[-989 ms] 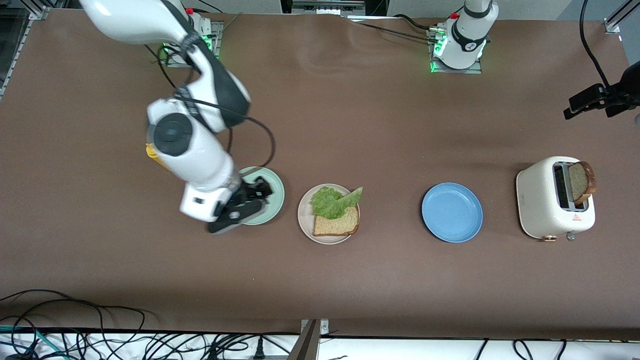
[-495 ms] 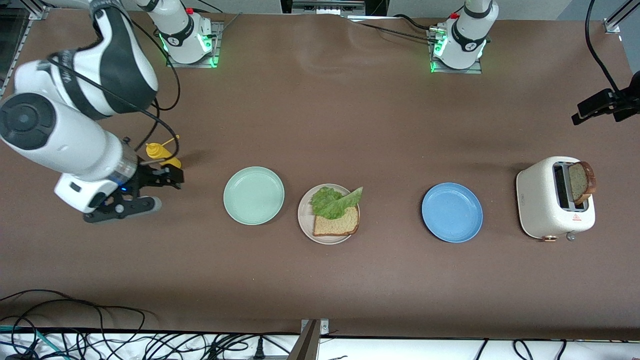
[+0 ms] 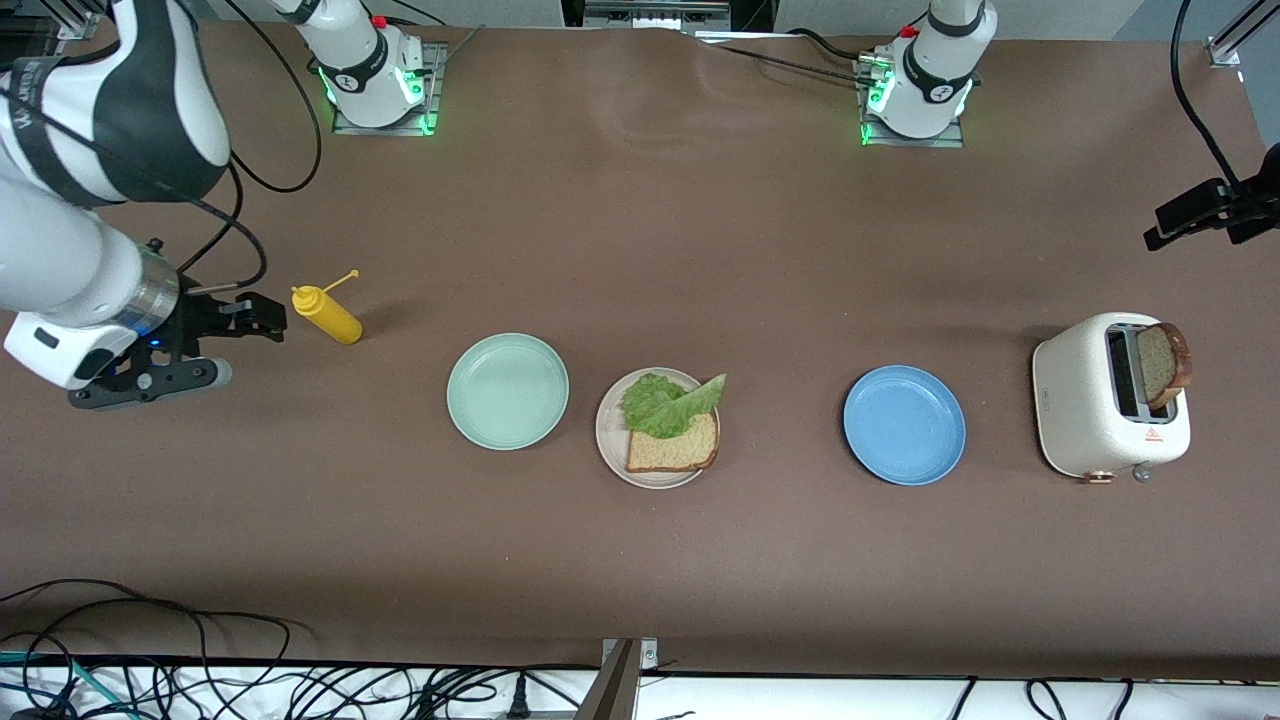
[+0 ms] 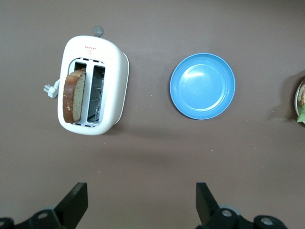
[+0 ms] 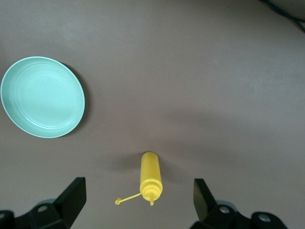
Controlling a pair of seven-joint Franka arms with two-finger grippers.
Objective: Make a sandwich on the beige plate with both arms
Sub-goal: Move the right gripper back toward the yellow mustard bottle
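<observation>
The beige plate [image 3: 612, 440] holds one speckled bread slice [image 3: 672, 450] with a green lettuce leaf [image 3: 665, 400] lying partly on it. A second bread slice [image 3: 1163, 365] [image 4: 74, 95] stands up out of the cream toaster [image 3: 1085, 400] [image 4: 93, 86]. My right gripper [image 3: 248, 350] [image 5: 138, 191] hangs open and empty over bare table beside a yellow squeeze bottle [image 3: 328, 315] [image 5: 151, 177]. High over the left arm's end of the table, my left gripper [image 3: 1165, 225] [image 4: 139, 200] is open and empty, looking down on the toaster.
A mint green plate [image 3: 507, 390] [image 5: 43, 97] lies beside the beige plate toward the right arm's end. A blue plate [image 3: 904, 425] [image 4: 202, 86] lies between the beige plate and the toaster. Loose cables run along the table edge nearest the front camera.
My right arm has swung away from over the mint green plate to the right arm's end of the table, past the yellow bottle. The left gripper shifted only slightly.
</observation>
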